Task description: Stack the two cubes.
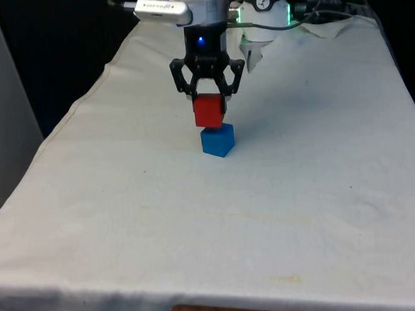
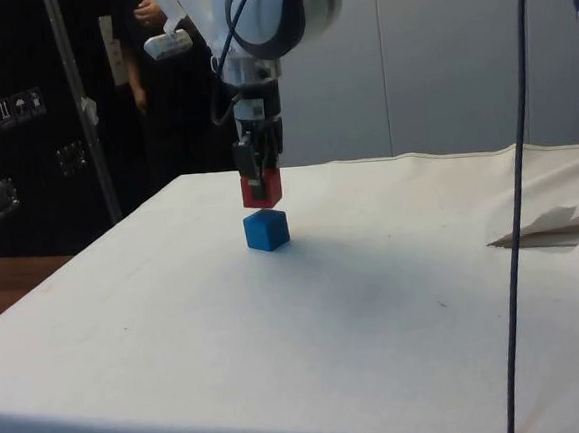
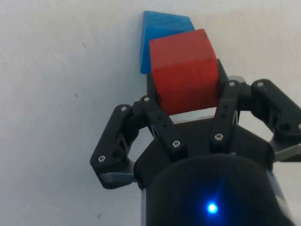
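My black gripper [image 1: 208, 98] is shut on a red cube [image 1: 209, 111] and holds it just above a blue cube [image 1: 218, 140] that rests on the white cloth. From the side, the red cube [image 2: 261, 189] hangs a small gap above the blue cube [image 2: 266, 229], with the gripper [image 2: 259, 169] straight over it. In the wrist view the red cube [image 3: 184, 70] sits between the fingers of the gripper [image 3: 184, 101] and covers most of the blue cube [image 3: 160, 27], which is offset a little to one side and turned at a slight angle.
The table [image 1: 127, 225] is covered by a white cloth. Crumpled cloth and cables [image 1: 326, 19] lie at the far end near the robot base. A dark cable [image 2: 518, 209] hangs at the side view's right. A person [image 2: 147, 57] stands behind the table.
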